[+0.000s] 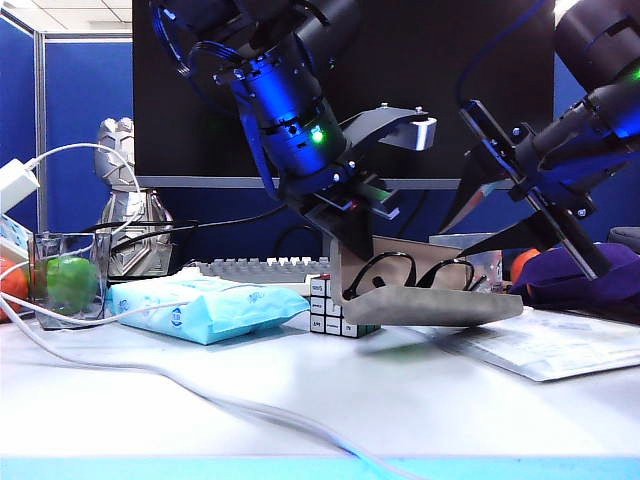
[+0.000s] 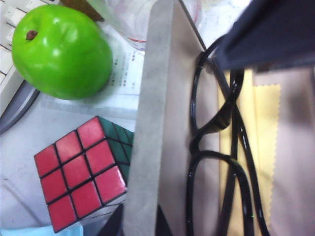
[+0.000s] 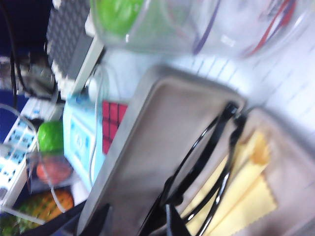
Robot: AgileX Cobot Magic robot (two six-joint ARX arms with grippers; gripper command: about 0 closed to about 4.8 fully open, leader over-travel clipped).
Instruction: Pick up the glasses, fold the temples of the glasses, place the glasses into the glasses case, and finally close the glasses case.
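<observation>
While the glasses [image 1: 415, 272] sit folded inside the open grey case [image 1: 440, 305], leaning against its raised lid, the left claw [image 1: 352, 232] pinches that lid's edge from above, right beside the Rubik's cube [image 1: 332, 308]. The right claw [image 1: 490, 215] hangs just above and to the right of the glasses, its black fingers spread and holding nothing.

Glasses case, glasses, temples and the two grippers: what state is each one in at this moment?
glasses case: open, lid upright, not yet closed.
glasses: lying inside the case on a yellow cloth.
temples: folded in behind the lenses.
left gripper: shut on the edge of the case lid.
right gripper: open, just above the glasses, holding nothing.
</observation>
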